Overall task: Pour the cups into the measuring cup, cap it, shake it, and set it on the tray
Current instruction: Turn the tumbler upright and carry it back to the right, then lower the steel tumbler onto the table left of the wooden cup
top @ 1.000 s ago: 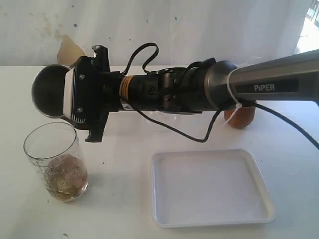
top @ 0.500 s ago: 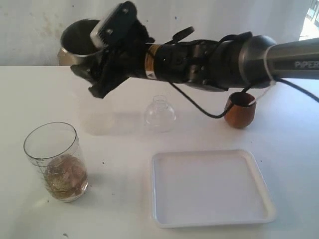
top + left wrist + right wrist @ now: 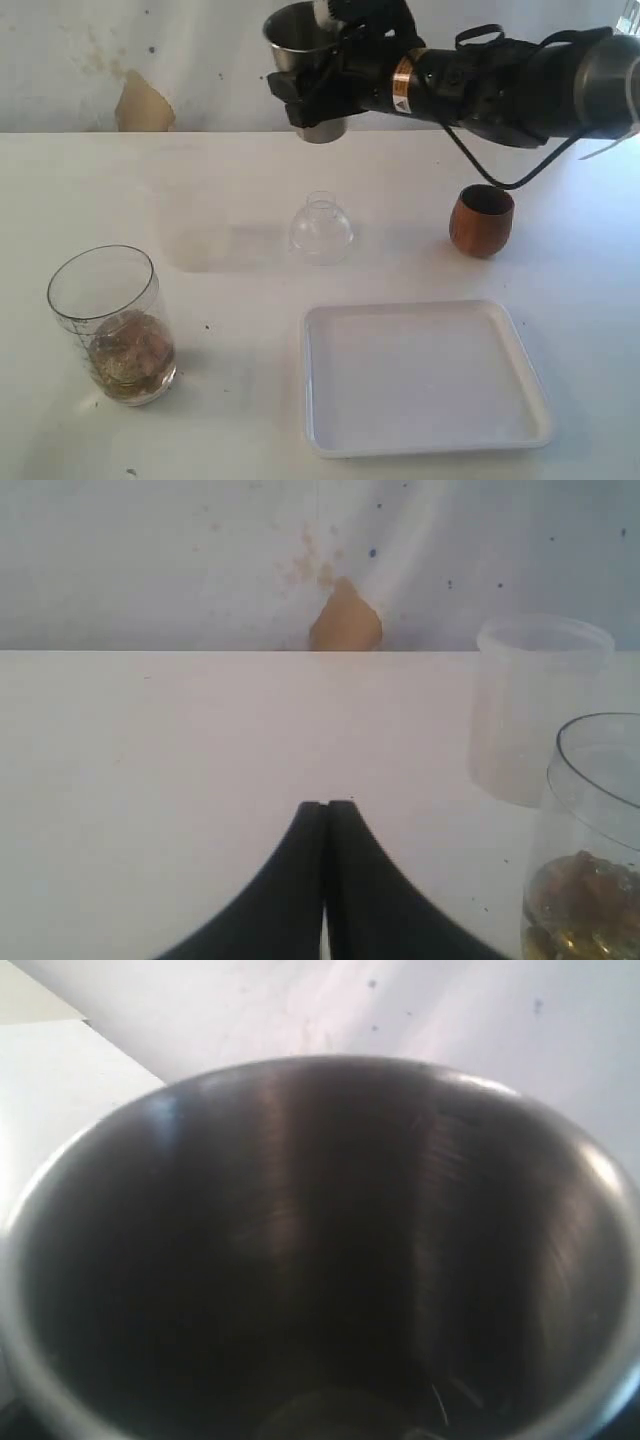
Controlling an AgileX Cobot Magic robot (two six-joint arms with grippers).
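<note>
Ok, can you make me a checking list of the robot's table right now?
Surface: white table, a few dark specks.
Job's things: steel tumbler lifted above the table, looks empty; wooden cup on the table; measuring cup uncapped, brownish bits at its bottom; clear dome lid lying apart; tray bare.
Clutter: cloudy plastic tub.
Grippers: right gripper fingers clamped on the steel tumbler; left gripper fingers shut, holding nothing.
Cables: black cable looping under the right arm.
Surroundings: stained white wall, tan patch.

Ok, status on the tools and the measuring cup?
Left tool shut, empty. Right tool holding steel tumbler roughly upright, aloft. Measuring cup uncapped, partly filled; lid standing on table. Nothing over its mouth.
</note>
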